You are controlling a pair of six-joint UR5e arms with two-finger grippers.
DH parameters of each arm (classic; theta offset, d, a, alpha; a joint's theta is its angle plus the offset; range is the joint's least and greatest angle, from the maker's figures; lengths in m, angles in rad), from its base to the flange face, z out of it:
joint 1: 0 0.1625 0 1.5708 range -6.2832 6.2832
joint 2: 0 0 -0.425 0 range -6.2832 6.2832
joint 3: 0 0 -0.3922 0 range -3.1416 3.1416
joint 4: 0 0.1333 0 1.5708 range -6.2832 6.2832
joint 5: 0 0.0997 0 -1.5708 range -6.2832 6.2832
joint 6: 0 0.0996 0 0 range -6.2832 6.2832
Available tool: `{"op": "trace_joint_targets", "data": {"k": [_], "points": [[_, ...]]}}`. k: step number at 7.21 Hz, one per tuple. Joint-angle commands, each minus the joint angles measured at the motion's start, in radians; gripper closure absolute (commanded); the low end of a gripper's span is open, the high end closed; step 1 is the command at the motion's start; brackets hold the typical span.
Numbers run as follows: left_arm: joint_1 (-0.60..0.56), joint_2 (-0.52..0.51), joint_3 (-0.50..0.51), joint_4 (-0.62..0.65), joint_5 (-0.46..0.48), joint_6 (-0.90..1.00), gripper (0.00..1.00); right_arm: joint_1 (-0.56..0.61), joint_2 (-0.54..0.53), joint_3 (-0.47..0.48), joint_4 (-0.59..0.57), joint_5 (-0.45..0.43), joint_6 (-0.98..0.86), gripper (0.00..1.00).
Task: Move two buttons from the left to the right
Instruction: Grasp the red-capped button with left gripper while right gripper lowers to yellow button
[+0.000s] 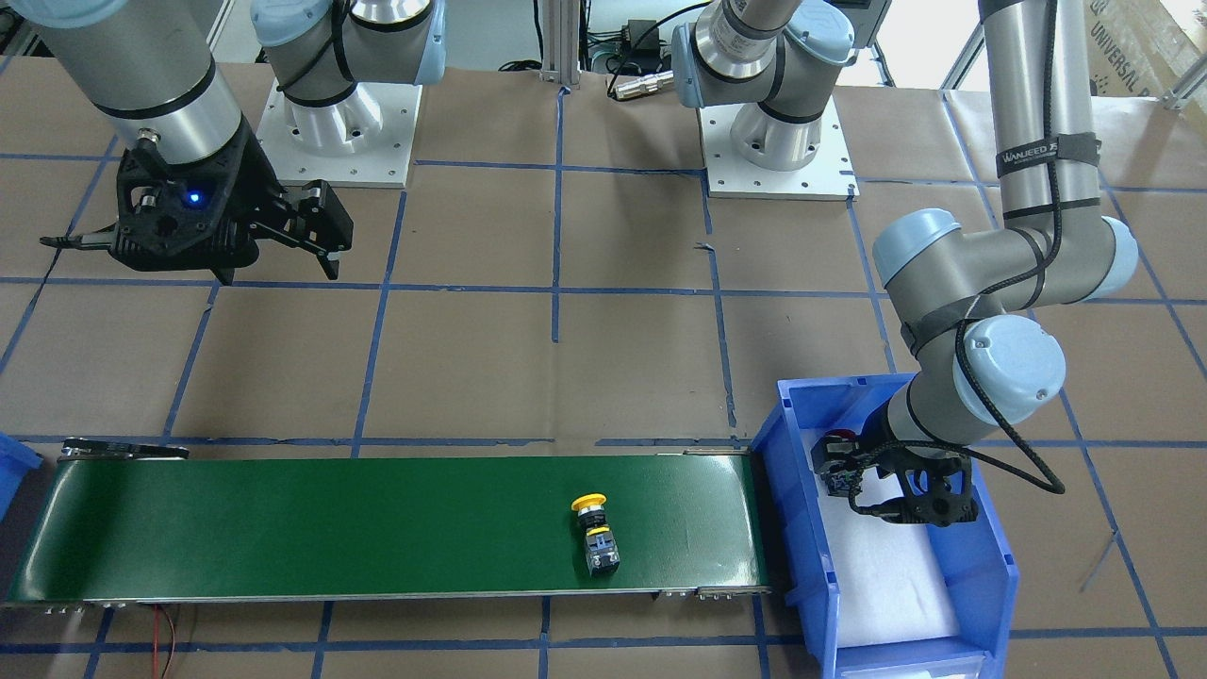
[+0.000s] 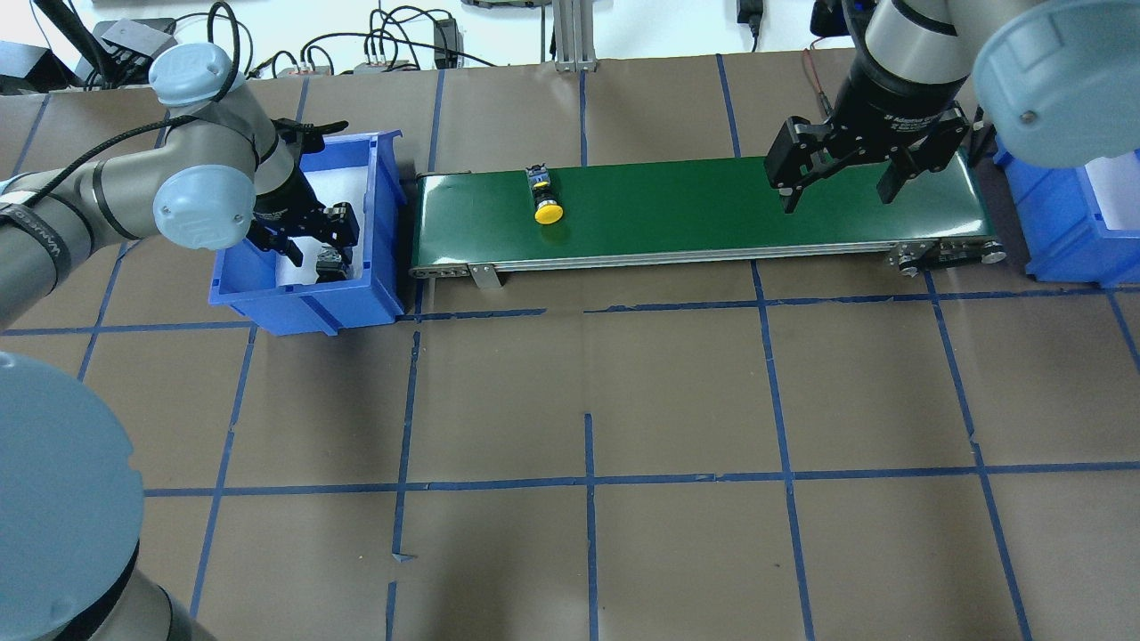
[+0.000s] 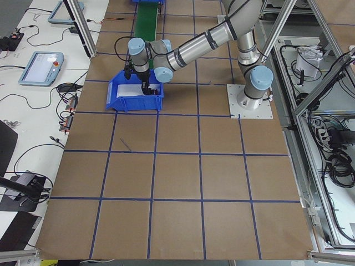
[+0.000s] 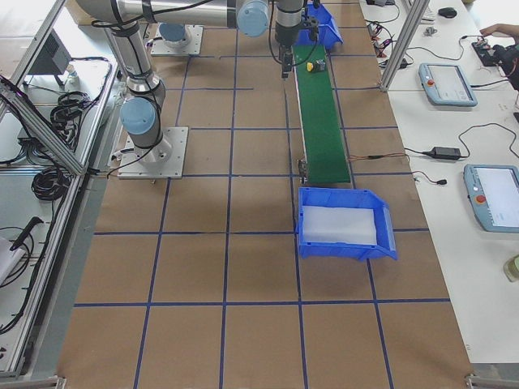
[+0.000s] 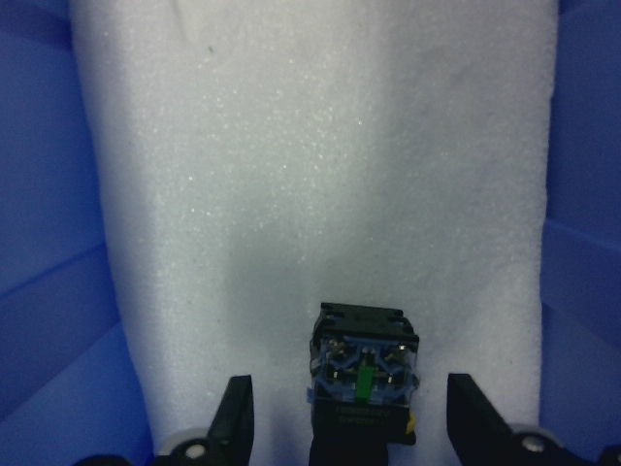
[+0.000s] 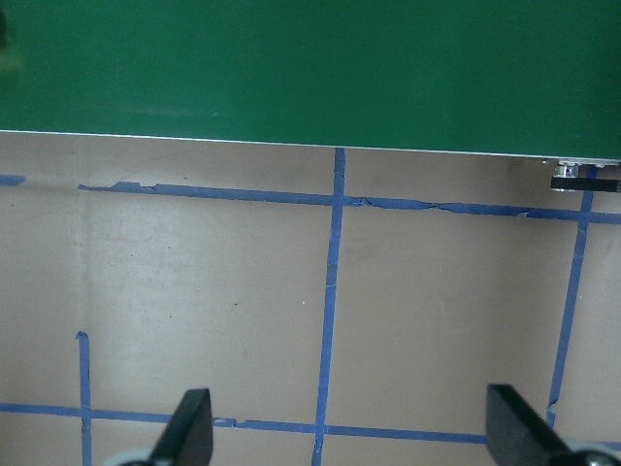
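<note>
Button (image 5: 362,374) inside spread left claw (image 5: 351,403), WANJEED strap (image 1: 1047,156) on that arm (image 1: 1035,85), right claw (image 6: 349,413) spread

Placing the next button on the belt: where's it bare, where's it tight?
Green belt is bare from the yellow button to its right end, plus a short strip toward the blue bin. Tight: inside that bin, left gripper straddles the other button.

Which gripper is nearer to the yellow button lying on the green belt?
Left. The left gripper is in the blue bin beside the belt end nearest the yellow button; the right gripper hangs raised toward the far end.
</note>
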Motion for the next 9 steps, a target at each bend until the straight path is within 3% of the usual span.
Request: {"op": "trace_joint_targets", "data": {"k": [1, 2, 4, 5, 6, 9], "points": [[-0.001, -0.011, -0.001, -0.001, 0.0, -0.001, 0.26, 0.032, 0.039, 0.0, -0.072, 0.001, 0.006, 0.0], [0.001, -0.02, -0.001, 0.001, -0.001, 0.001, 0.26, 0.063, 0.071, 0.0, -0.136, 0.0, 0.019, 0.0], [0.001, -0.022, 0.001, 0.002, 0.0, 0.001, 0.62, 0.105, 0.128, -0.003, -0.221, 0.0, 0.1, 0.0], [-0.001, -0.023, 0.005, 0.002, 0.002, 0.001, 0.73, 0.108, 0.152, -0.01, -0.253, 0.001, 0.105, 0.0], [-0.001, -0.026, 0.027, 0.001, 0.008, 0.001, 0.78, 0.125, 0.177, -0.012, -0.285, 0.001, 0.151, 0.0], [-0.01, 0.036, 0.083, -0.105, 0.04, -0.001, 0.79, 0.175, 0.263, -0.018, -0.389, 0.004, 0.267, 0.0]]}}
